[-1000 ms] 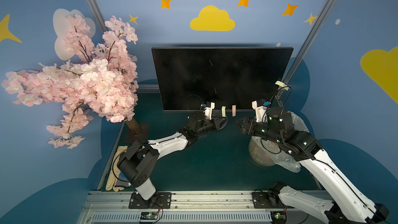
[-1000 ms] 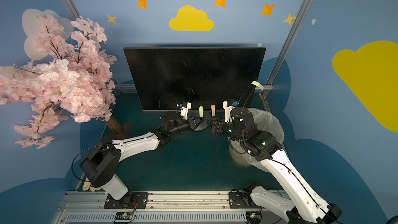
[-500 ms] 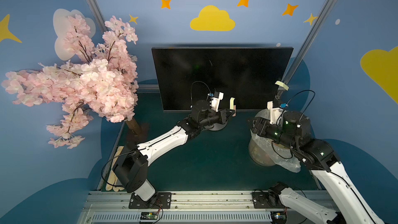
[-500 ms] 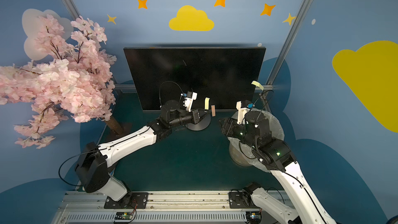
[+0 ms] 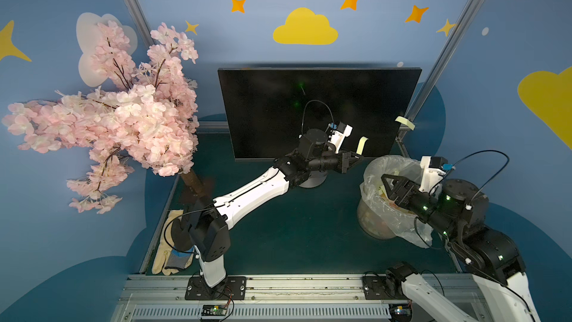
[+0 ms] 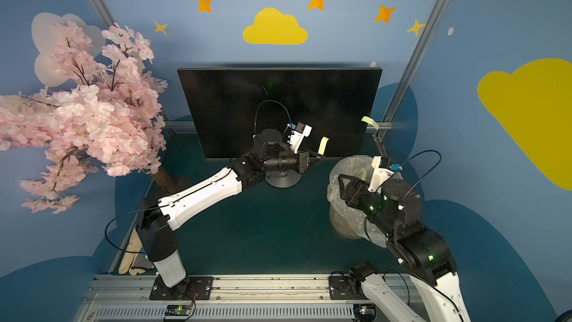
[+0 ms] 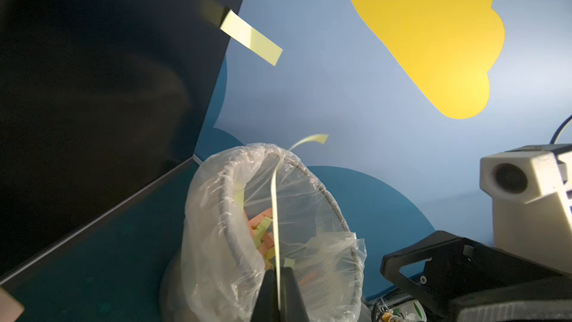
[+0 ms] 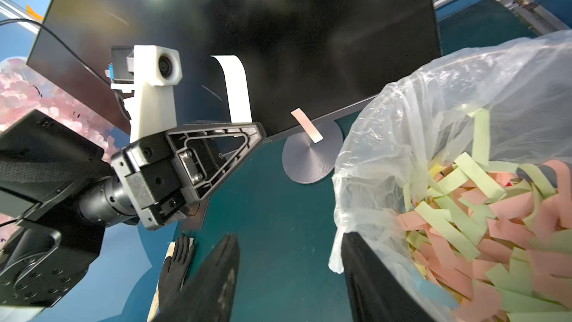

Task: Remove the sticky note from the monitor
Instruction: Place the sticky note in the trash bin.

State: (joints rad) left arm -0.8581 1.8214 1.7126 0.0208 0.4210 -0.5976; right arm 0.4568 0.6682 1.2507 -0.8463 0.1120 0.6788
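Since a second ago the left gripper [image 5: 359,160] has shifted along the lower edge of the monitor [image 5: 278,103] toward the lined bin [image 5: 371,166], and the right gripper [image 5: 385,181] has drawn back over that bin. Left fingers are pressed together on a pale yellow sticky note [image 5: 361,145], which curls upward, clear of the screen. Right fingers stand spread with nothing between them. A second yellow note [image 5: 405,122] sticks to the monitor's right edge; a pink note [image 8: 307,125] hangs from its bottom bezel
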